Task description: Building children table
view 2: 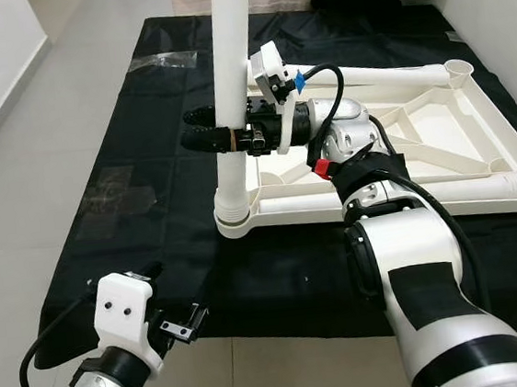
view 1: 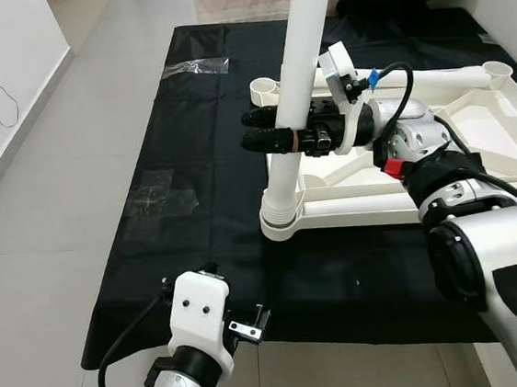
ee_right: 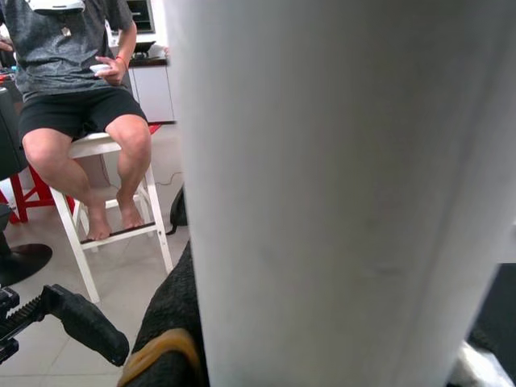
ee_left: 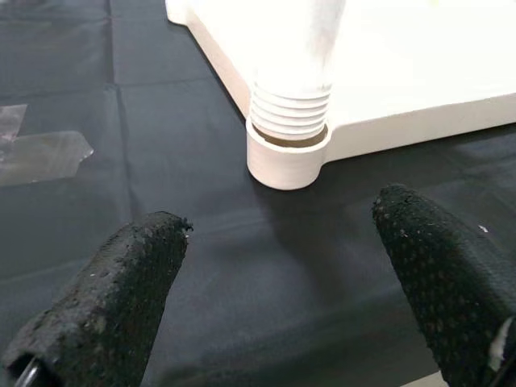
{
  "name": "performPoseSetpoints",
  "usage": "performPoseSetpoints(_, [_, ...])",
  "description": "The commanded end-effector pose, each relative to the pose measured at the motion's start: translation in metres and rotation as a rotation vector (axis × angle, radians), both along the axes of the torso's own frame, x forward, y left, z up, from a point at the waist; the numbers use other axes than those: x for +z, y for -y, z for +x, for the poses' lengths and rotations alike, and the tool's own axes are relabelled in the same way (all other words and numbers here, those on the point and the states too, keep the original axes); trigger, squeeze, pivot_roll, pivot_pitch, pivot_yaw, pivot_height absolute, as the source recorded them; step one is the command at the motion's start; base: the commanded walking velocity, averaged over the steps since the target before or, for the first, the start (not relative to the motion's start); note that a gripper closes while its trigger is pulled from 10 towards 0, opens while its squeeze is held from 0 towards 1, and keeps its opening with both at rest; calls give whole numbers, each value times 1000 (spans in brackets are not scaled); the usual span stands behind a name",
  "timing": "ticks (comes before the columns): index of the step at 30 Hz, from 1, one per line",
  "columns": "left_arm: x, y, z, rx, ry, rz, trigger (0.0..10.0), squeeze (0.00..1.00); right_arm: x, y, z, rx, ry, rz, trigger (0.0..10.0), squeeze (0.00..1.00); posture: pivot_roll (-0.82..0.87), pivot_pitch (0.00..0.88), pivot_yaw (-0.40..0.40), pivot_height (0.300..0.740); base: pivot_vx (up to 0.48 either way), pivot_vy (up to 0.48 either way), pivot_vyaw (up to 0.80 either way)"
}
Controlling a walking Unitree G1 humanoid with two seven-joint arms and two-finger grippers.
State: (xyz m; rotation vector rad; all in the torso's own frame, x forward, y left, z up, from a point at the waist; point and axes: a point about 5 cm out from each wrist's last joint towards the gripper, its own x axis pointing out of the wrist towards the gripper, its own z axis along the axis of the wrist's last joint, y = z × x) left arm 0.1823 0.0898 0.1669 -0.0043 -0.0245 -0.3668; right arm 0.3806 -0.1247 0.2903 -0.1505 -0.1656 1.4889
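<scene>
Table leg: white tube, upright in the corner socket of the upturned table top on the black mat. Our right gripper clamps it from 3 o'clock. Our left gripper hangs spread at 6 o'clock. Threads show above the socket; we judge that a tilted leg would cross-thread, and a loosened grip would topple it.
</scene>
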Motion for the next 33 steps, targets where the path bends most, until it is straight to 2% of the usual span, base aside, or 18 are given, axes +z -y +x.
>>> performPoseSetpoints(1, [-7, -2, 0, 0, -30, 28, 10000, 0, -16, 0, -1, 13, -38, -68, 10000, 0, 166, 212, -30, 740, 0, 0, 0])
performPoseSetpoints(8, [-6, -3, 4, 3, -23, 34, 10000, 0, -24, -5, -5, 81, -60, -105, 10000, 0, 164, 215, -28, 740, 0, 0, 0])
performPoseSetpoints(15, [-7, -4, 4, 5, -24, 35, 10000, 0, -24, -7, -6, 100, -54, -112, 10000, 0, 156, 216, -27, 740, 0, 0, 0])
performPoseSetpoints(19, [-7, -3, 5, 8, -21, 35, 10000, 0, -31, -13, -3, 44, -41, -148, 10000, 0, 160, 216, -34, 740, 0, 0, 0])
performPoseSetpoints(20, [-8, -4, 6, 10, -19, 36, 10000, 0, -33, -17, 0, -14, -41, -152, 10000, 0, 156, 216, -31, 740, 0, 0, 0])
performPoseSetpoints(33, [-8, -7, 10, 19, -11, 39, 10000, 0, -40, -23, 2, -88, -75, -114, 10000, 0, 148, 214, -33, 740, 0, 0, 0])
